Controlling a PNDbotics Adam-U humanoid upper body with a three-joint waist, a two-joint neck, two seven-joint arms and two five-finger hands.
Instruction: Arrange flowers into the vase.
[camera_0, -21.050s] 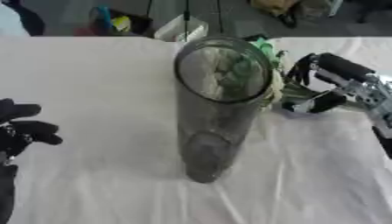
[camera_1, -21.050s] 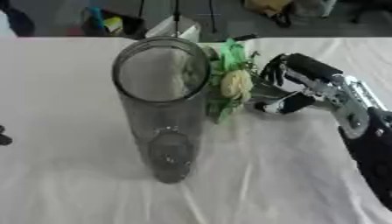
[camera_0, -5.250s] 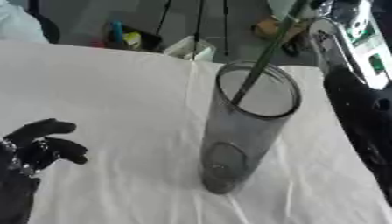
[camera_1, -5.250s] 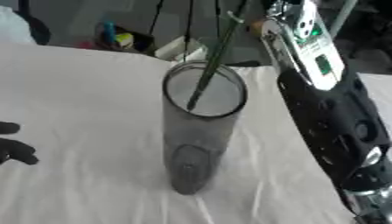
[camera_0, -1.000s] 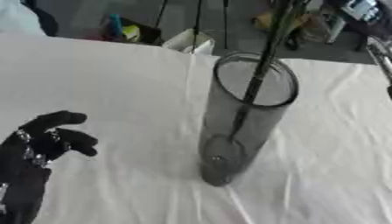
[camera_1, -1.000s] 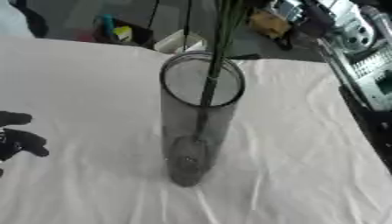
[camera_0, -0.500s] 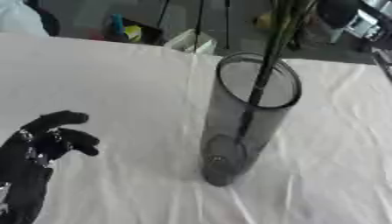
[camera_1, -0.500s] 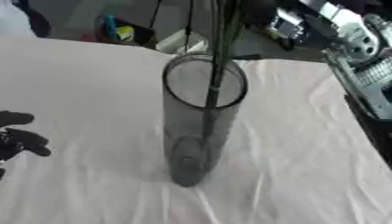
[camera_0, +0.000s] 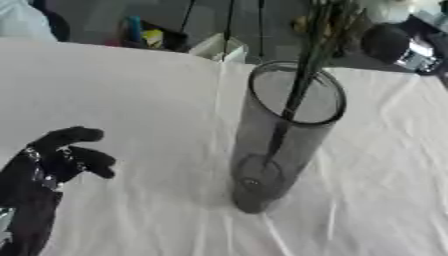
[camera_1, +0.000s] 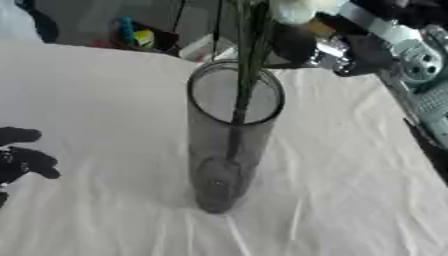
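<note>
One bunch of thin green flower stems (camera_1: 246, 65) now stands inside the tall smoky glass vase (camera_1: 229, 140).

Earlier the stems hung higher; now their lower ends reach deep into the vase, so the placing looks nearly done. A pale bloom (camera_1: 293, 9) shows above the rim. The vase stands upright near the middle of the white-covered table (camera_0: 122, 100). The right hand (camera_1: 376, 47) is near the far right edge, just beside the stems; whether it grips them I cannot tell. The left hand (camera_0: 61, 155) hovers relaxed at the near left edge.

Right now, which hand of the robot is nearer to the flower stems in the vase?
Right. The right hand hangs beside the flower stems above the vase; the left hand hovers apart, above the table.
</note>
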